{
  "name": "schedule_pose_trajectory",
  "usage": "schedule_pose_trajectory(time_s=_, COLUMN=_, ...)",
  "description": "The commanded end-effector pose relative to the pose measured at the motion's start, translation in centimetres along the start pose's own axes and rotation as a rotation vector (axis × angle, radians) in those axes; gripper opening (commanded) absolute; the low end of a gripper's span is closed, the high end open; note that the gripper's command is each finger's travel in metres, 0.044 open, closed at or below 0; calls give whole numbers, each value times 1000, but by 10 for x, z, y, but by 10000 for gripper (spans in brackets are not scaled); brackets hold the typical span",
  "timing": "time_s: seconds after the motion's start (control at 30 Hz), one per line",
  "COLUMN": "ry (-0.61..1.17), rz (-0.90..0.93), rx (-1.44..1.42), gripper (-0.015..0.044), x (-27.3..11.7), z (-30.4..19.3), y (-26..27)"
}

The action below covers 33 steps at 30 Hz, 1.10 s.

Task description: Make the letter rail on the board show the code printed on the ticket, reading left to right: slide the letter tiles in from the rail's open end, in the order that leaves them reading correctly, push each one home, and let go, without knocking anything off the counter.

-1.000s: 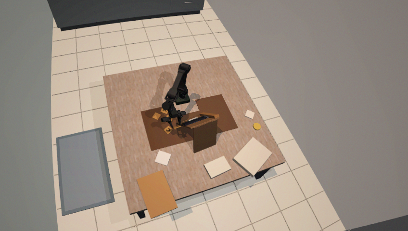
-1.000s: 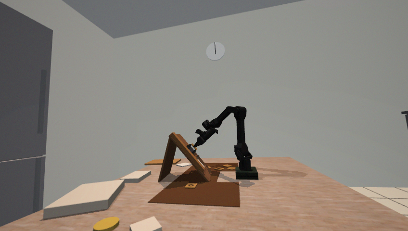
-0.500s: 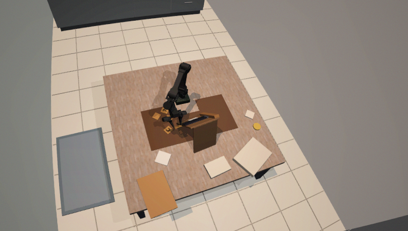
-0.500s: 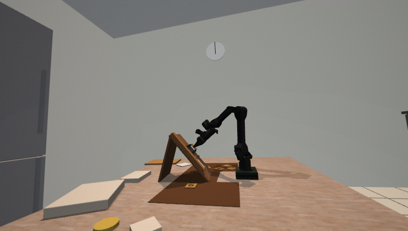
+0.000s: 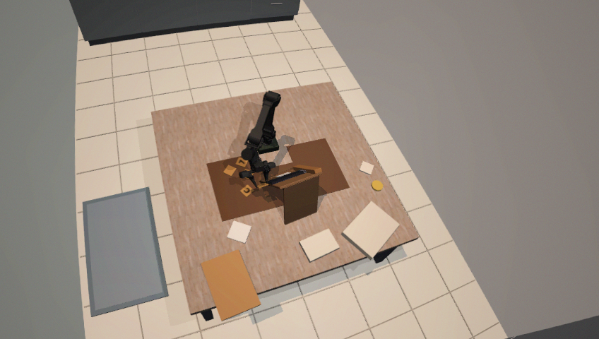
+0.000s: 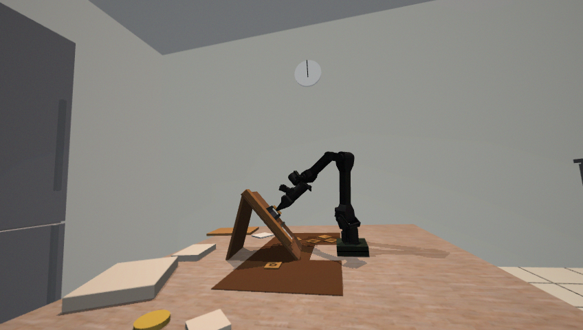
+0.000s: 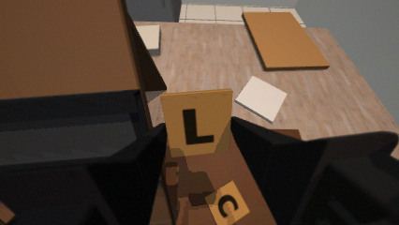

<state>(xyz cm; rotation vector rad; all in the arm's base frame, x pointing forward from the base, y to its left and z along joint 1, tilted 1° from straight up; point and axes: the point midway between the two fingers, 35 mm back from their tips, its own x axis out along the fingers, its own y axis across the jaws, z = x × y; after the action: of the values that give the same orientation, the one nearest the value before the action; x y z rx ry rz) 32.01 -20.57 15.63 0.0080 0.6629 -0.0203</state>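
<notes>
And here is the L tile (image 5: 263, 185) (image 6: 278, 209) (image 7: 220, 112), gripped on two sides by the end effector (image 5: 261, 183) (image 6: 278, 209) (image 7: 199, 124), its letter plain in the wrist view! It's up off the surface (image 5: 188, 147) (image 6: 409, 278) (image 7: 201, 61), just beside the slanted board (image 5: 301, 201) (image 6: 257, 207) (image 7: 66, 47), at the end of the dark rail (image 5: 287, 177) (image 6: 272, 212) (image 7: 70, 105). Whether its edge touches the rail is hard to call, with a black finger across the view. Down below, on the L tile's side of the board, the C tile (image 5: 246, 191) (image 7: 234, 203) lies flat on the brown mat (image 5: 235, 205) (image 6: 302, 280) (image 7: 239, 169), turned at an angle. Another tile (image 5: 229, 169) rests farther out from the board on that side, its marking too small to make out. Round past the board's opposite end, a lone tile (image 6: 272, 265) lies on the mat too. Behind the board, the small cream slab (image 5: 319, 244) (image 6: 194, 251) (image 7: 150, 38) and the large cream slab (image 5: 370, 229) (image 6: 122, 282) sit on the surface, while the yellow disc (image 5: 377, 185) (image 6: 152, 320) lies well apart from the board, beyond that opposite end. The arm's base (image 5: 268, 145) (image 6: 352, 250) stands before the board's sloping face, the arm reaching over towards it.
</notes>
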Motion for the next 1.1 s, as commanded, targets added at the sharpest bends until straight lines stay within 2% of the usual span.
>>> schedule_pose_trajectory(time_s=0.0, ry=3, rz=-2, rx=7, gripper=0, x=0, z=-2, y=3)
schedule_pose_trajectory(time_s=1.07, ry=3, rz=-1, rx=8, gripper=0, x=0, z=-2, y=19)
